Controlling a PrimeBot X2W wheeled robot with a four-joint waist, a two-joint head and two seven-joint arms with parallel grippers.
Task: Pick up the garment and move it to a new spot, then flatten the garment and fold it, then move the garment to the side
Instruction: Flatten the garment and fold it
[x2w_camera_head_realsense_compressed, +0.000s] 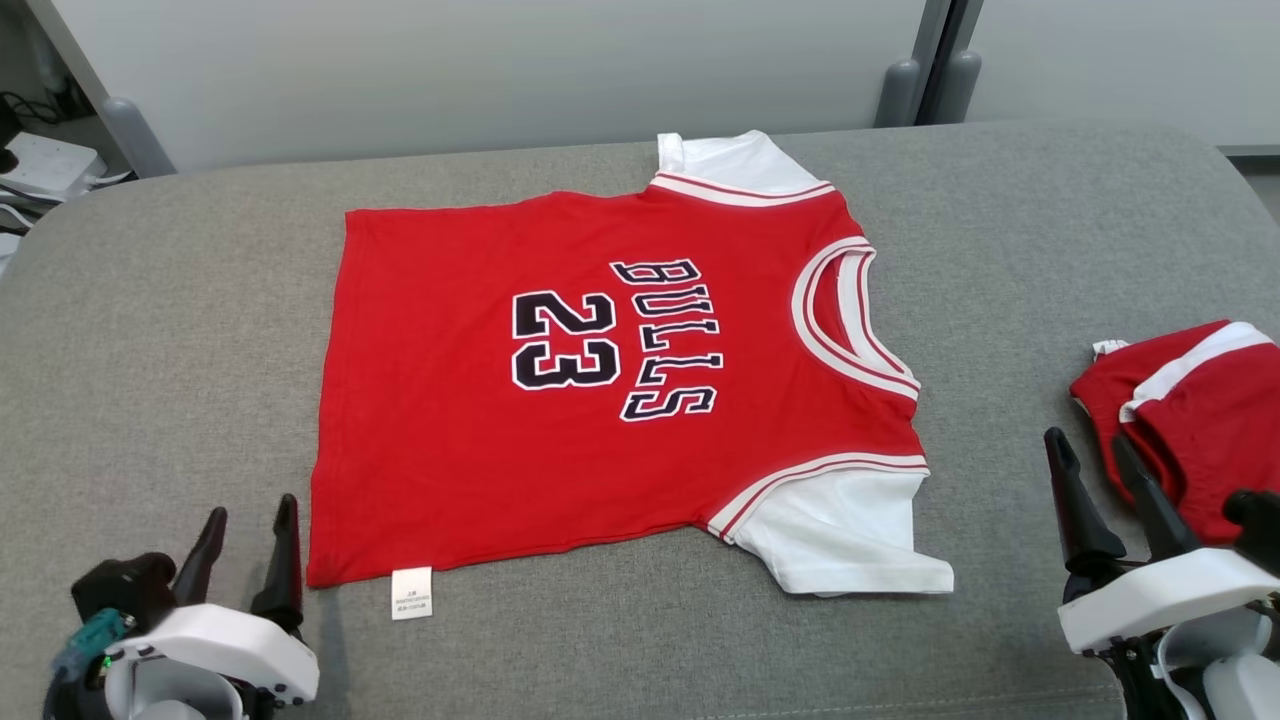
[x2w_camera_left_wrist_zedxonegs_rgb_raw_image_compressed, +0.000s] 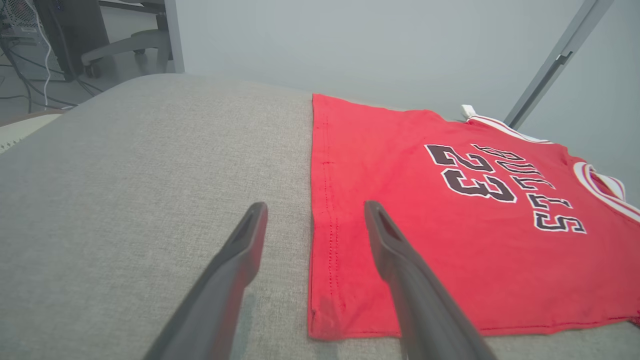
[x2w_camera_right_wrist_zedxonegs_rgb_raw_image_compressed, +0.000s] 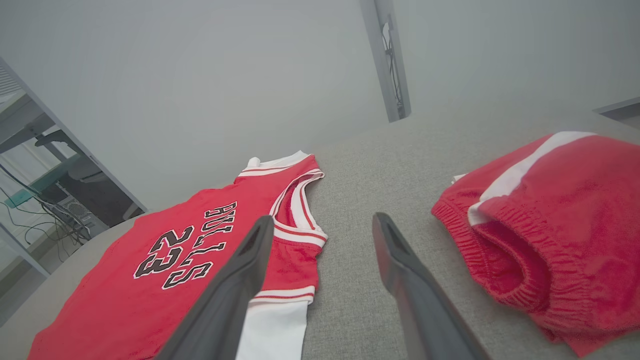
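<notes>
On grey fabric (x2w_camera_head_realsense_compressed: 1000, 250), the jersey (x2w_camera_head_realsense_compressed: 430, 440) lies flat between left claw (x2w_camera_head_realsense_compressed: 252, 508) and right claw (x2w_camera_head_realsense_compressed: 1086, 440), both open.

- left gripper (x2w_camera_head_realsense_compressed: 251, 508) sitting at 7 o'clock in head view, fingers (x2w_camera_head_realsense_compressed: 283, 555) pointing 12 o'clock, jaws standing apart, holding nothing
- right gripper (x2w_camera_head_realsense_compressed: 1086, 438) sitting at 4 o'clock, fingers leaning toward 11 o'clock, jaws spread, gripping nothing

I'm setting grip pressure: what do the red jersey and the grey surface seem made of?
Red jersey: soft matte knit, maybe cotton or polyester; it lies limp, hem stitched. Grey surface: coarse woven cloth, matte and flecked; rounded edges suggest padding.
</notes>
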